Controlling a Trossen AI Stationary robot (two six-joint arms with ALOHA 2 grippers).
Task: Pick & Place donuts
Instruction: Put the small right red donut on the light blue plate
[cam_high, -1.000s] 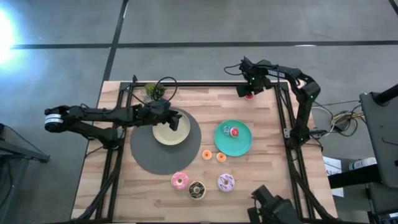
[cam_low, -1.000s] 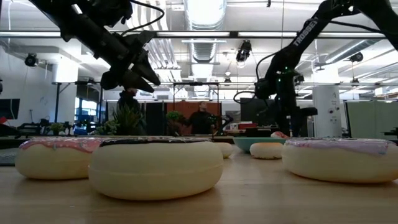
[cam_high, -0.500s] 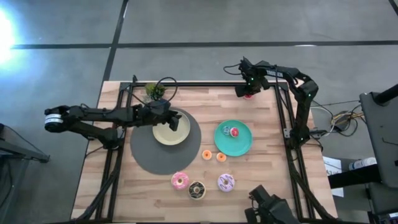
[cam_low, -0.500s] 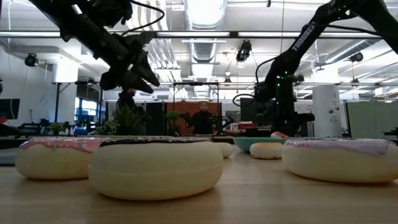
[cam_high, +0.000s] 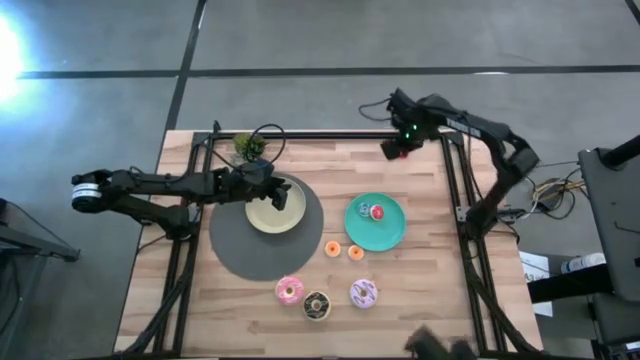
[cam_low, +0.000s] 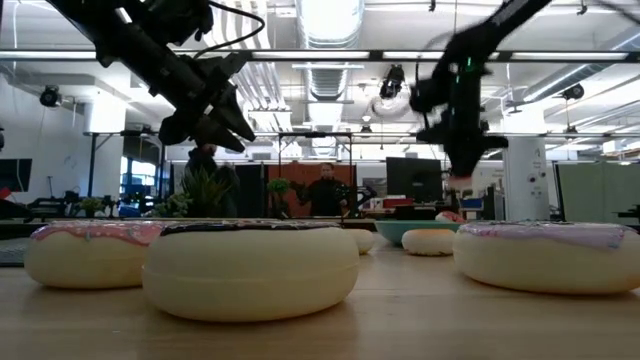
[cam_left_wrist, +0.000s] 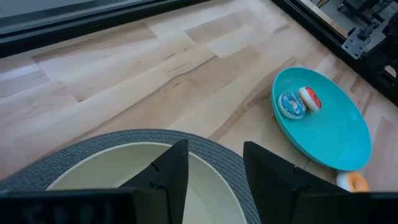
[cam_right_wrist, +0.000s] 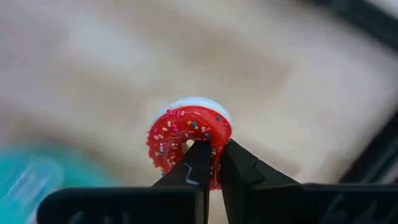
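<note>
My right gripper (cam_right_wrist: 211, 152) hangs over the table's far edge (cam_high: 397, 150), shut on a red sprinkled mini donut (cam_right_wrist: 186, 127). My left gripper (cam_left_wrist: 211, 174) stands open above the beige plate (cam_high: 262, 215) on the round grey mat (cam_high: 240, 255), touching nothing. Two small donuts (cam_left_wrist: 298, 101) lie in the teal plate (cam_high: 385, 235). Two orange mini donuts (cam_high: 343, 251) lie flat on the wood beside it. The pink (cam_high: 289, 290), chocolate (cam_high: 317, 305) and lilac (cam_high: 363, 293) donuts lie flat near the front edge. My right gripper pinches the red donut's ring (cam_right_wrist: 214, 142) between its two fingers; one fingertip (cam_right_wrist: 198, 155) seems to sit at the hole and the other at the outer rim. The fingers point down from above. The donut hangs at the fingertips, lifted clear of the table (cam_low: 460, 181).
A small potted plant (cam_high: 248, 147) stands at the far left corner. A black frame rail (cam_high: 450, 190) runs along the table's edges. Bare wood lies between the teal plate and the far edge. People stand in the room beyond the table (cam_low: 325, 190).
My right gripper has shut on the red mini donut at the table's far edge and risen with it, so the donut is now clear of the wood. The right arm's elbow has swung toward the table's right.
</note>
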